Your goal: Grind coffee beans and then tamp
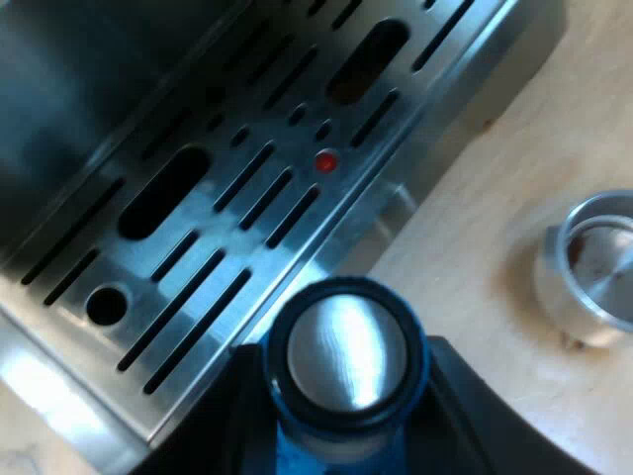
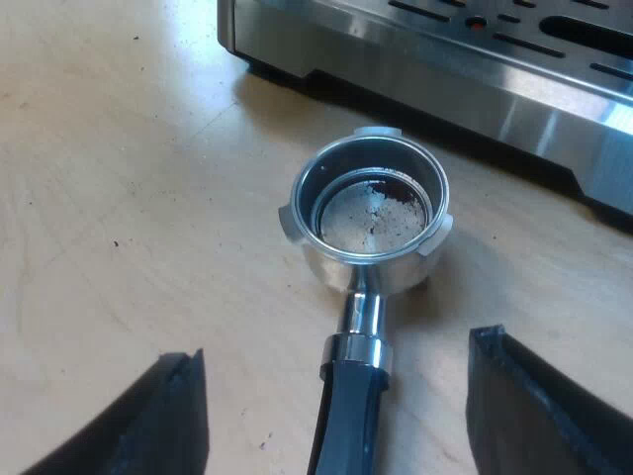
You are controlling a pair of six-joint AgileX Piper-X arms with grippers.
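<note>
My left gripper [image 1: 341,421] is shut on the blue tamper [image 1: 346,351], whose round metal face points at the camera. It hangs over the edge of the espresso machine's slotted drip tray [image 1: 198,228]. The metal holder [image 1: 593,262] lies on the wooden table beside the machine. My right gripper [image 2: 336,354] stands open low over the table, its fingers wide on either side of the holder's dark handle [image 2: 348,421] without touching it. The holder's basket [image 2: 368,213] faces up, with a pale bottom and some dark residue in it.
The machine's steel base [image 2: 475,84] stands just beyond the holder's basket. A small red dot [image 1: 324,161] sits on the drip tray. Bare wooden table [image 2: 109,198] spreads around the holder.
</note>
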